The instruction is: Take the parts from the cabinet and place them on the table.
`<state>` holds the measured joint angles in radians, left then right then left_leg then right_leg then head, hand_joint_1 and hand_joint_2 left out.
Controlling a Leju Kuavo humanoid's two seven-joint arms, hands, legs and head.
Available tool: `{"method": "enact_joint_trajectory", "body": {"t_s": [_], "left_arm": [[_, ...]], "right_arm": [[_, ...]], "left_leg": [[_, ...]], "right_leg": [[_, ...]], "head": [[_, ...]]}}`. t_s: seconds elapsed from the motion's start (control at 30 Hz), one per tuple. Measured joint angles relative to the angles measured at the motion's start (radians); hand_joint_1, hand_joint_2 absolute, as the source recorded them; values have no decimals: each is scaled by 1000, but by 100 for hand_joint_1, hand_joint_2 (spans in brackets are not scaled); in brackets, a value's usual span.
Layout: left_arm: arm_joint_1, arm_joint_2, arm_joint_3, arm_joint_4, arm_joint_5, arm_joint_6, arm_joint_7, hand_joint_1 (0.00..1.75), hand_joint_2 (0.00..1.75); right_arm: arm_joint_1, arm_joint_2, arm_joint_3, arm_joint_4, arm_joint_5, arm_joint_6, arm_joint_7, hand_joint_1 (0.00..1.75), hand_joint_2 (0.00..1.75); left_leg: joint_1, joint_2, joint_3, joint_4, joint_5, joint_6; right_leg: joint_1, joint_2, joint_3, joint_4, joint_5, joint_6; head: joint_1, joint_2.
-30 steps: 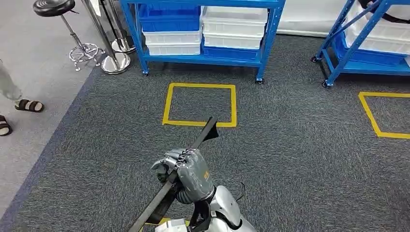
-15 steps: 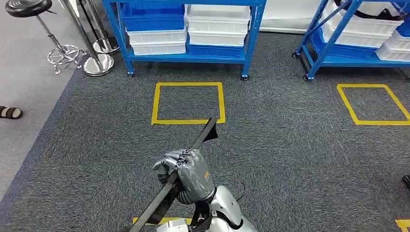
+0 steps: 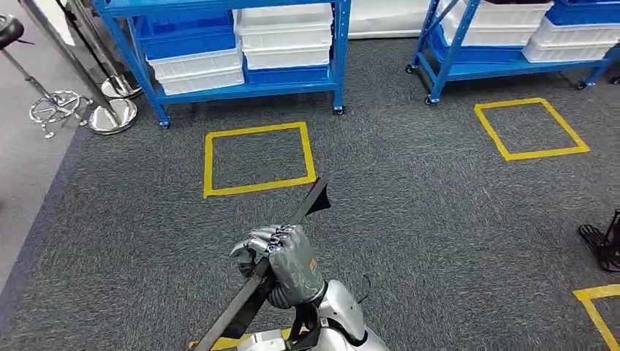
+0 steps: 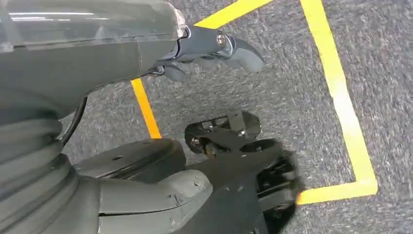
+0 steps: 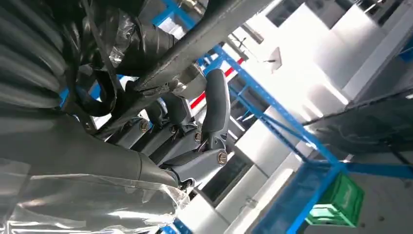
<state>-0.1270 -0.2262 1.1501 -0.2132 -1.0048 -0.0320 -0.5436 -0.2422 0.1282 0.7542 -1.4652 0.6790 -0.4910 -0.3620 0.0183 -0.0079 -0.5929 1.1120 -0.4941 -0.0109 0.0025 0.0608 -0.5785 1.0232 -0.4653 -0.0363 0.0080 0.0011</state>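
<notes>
A long black metal bar (image 3: 308,208) with an angled end slants up over the grey carpet in the head view. My right hand (image 3: 281,262) grips it around the middle, low in the centre of the picture. In the right wrist view the same bar (image 5: 204,39) runs across the dark fingers (image 5: 214,105) wrapped on it. My left hand (image 4: 146,58) hangs over the floor and holds nothing, its fingers (image 4: 234,48) apart from the thumb.
A blue cabinet rack (image 3: 333,58) with white and blue bins stands ahead, and a second rack (image 3: 439,62) at the back right. Yellow tape squares (image 3: 208,164) (image 3: 490,128) mark the carpet. A stool base (image 3: 51,106) and a chrome post base (image 3: 113,117) stand at left, a black object (image 3: 603,245) at right.
The camera has swung to the right, so racks and tape squares slid left and a person's sandalled feet left the picture. My right hand keeps the same grip on the bar.
</notes>
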Motion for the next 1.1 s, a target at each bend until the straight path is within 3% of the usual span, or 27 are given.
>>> {"method": "enact_joint_trajectory", "body": {"t_s": [0.03, 0.07, 0.17, 0.2, 0.23, 0.27, 0.3, 0.37, 0.4, 0.43, 0.5, 0.53, 0.57, 0.6, 0.67, 0.7, 0.73, 0.77, 0.8, 0.83, 0.87, 1.0, 1.03, 1.07, 1.1], "left_arm": [[0, 0, 0, 0, 0, 0, 0, 0, 175], [-1, 1, 0, 0, 1, 0, 0, 0, 175], [-3, 1, 0, 0, 2, 2, -3, 0, 175], [-4, 0, 0, 0, 2, 2, -3, 0, 175], [-6, -3, 0, 0, 2, 2, -4, 0, 175], [-7, -5, 0, 0, 3, 3, -5, 0, 175], [-7, -6, 0, 0, 2, 3, -6, 0, 175], [-5, -5, 0, 0, 3, 3, -6, 0, 175], [-5, -5, 0, 0, 3, 6, -6, 0, 175], [-4, -6, 0, 0, 3, 8, -6, 0, 175], [-5, -6, 0, 0, 5, 11, -6, 0, 175], [-6, -6, 0, 0, 5, 13, -6, 0, 175], [-5, -6, 0, 0, 5, 14, -6, 0, 175], [-6, -6, 0, 0, 6, 16, -8, 0, 175], [-5, -6, 0, 0, 6, 18, -10, 0, 175], [-6, -6, 0, 0, 6, 18, -11, 0, 175], [-7, -6, 0, 0, 6, 18, -11, 0, 175], [-7, -6, 0, 0, 6, 18, -12, 0, 175], [-6, -6, 0, 0, 6, 19, -12, 0, 175], [-4, -6, 0, 0, 6, 19, -12, 0, 175], [-2, -6, 0, 0, 6, 19, -12, 0, 175], [-2, -6, 0, 0, 6, 19, -12, 0, 175], [1, -6, 0, 0, 6, 19, -12, 0, 175], [1, -6, 0, 0, 6, 19, -12, 0, 175], [0, -6, 0, 0, 5, 20, -12, 0, 175]], "right_arm": [[0, 0, 0, 0, -2, 2, -1, 175, 175], [-2, 0, 0, 0, -3, 3, -1, 175, 175], [0, 0, 0, 0, -5, 3, -3, 175, 175], [0, 0, 0, 0, -5, 3, -4, 175, 175], [1, 0, 0, -1, -5, 3, -5, 175, 175], [-3, 0, 0, -3, -5, 3, -6, 175, 175], [-5, 0, 0, -3, -5, 3, -7, 175, 175], [-3, -2, 1, -3, -7, 6, -8, 175, 175], [-2, -3, 1, -3, -8, 6, -8, 175, 175], [-2, -5, 1, -3, -8, 7, -8, 175, 175], [-2, -6, 1, -3, -9, 6, -8, 175, 175], [-2, -6, 1, -6, -9, 6, -8, 175, 175], [-3, -6, 1, -9, -9, 6, -9, 175, 175], [-2, -6, 1, -12, -9, 5, -9, 175, 175], [-1, -6, 1, -14, -11, 5, -9, 175, 175], [0, -7, 1, -14, -11, 5, -9, 175, 175], [2, -7, 1, -18, -11, 5, -9, 175, 175], [1, -7, 1, -21, -11, 4, -10, 175, 175], [0, -6, 1, -22, -11, 4, -10, 175, 175], [0, -6, 3, -22, -11, 4, -10, 175, 175], [1, -6, 3, -22, -12, 4, -10, 175, 175], [2, -6, 3, -22, -12, 4, -10, 175, 175], [4, -6, 3, -22, -12, 4, -9, 175, 175], [5, -6, 3, -22, -12, 4, -10, 175, 175], [5, -6, 4, -22, -12, 4, -10, 175, 175]], "left_leg": [[0, -28, 31, -71, 20, 7], [2, -62, 42, -86, 3, 12], [-6, -41, 44, -98, 7, 19], [-5, -30, 47, -109, 13, 27], [3, -11, 54, -124, 24, 35], [4, -5, 55, -131, 27, 41], [3, 7, 53, -132, 29, 46], [2, 34, 51, -131, 27, 47], [2, 45, 49, -129, 27, 46], [2, 58, 49, -128, 26, 45], [4, 78, 51, -122, 20, 39], [4, 86, 52, -117, 16, 33], [-3, 92, 52, -114, 11, 25], [-5, 100, 51, -111, 8, 19], [-4, 114, 54, -113, 8, 8], [-3, 127, 59, -115, 8, 1], [3, 105, 55, -107, -6, -7], [4, 62, 44, -75, -32, -8], [6, 35, 17, -13, -72, -9], [5, 21, -21, 72, -113, -10], [5, 18, -37, 108, -128, -11], [5, 16, -49, 132, -137, -11], [5, 15, -84, 202, -153, -12], [5, 15, -89, 211, -148, -12], [6, -12, 15, -27, 3, 0]], "right_leg": [[-1, 9, -1, 2, -1, 1], [4, 15, -7, 4, 1, 8], [-9, 45, -21, 2, 13, 29], [-6, 54, -21, -2, 16, 36], [-4, 29, -25, 12, 4, 40], [0, -12, -44, 48, -25, 45], [-3, -34, -79, 118, -66, 49], [-11, -49, -150, 263, -126, 57], [-14, -52, -167, 297, -129, 60], [-19, -55, -161, 283, -109, 63], [-24, -73, -79, 134, -25, 65], [-24, -99, -26, 40, 12, 62], [-12, -141, -8, 0, -4, 58], [-10, -124, -12, -2, 4, 48], [-6, -105, -19, 3, 3, 42], [-5, -92, -19, 0, 6, 35], [-17, -83, -13, -9, 12, 25], [-17, -75, -14, -11, 14, 19], [-17, -68, -15, -10, 15, 13], [-15, -57, -16, -10, 15, 12], [-14, -52, -16, -10, 15, 12], [-14, -48, -17, -10, 15, 12], [-11, -33, -18, -7, 15, 11], [-11, -26, -18, -6, 15, 11], [-11, 25, -17, 5, 12, 15]], "head": [[0, 0], [0, 0], [-1, 0], [0, 0], [0, 0], [2, 0], [1, 0], [1, 0], [1, 0], [1, 0], [1, 0], [1, 0], [1, 0], [0, 0], [1, 0], [1, 0], [1, 0], [1, 0], [0, 0], [0, 0], [0, 0], [0, 0], [0, 0], [0, 0], [0, 0]]}}
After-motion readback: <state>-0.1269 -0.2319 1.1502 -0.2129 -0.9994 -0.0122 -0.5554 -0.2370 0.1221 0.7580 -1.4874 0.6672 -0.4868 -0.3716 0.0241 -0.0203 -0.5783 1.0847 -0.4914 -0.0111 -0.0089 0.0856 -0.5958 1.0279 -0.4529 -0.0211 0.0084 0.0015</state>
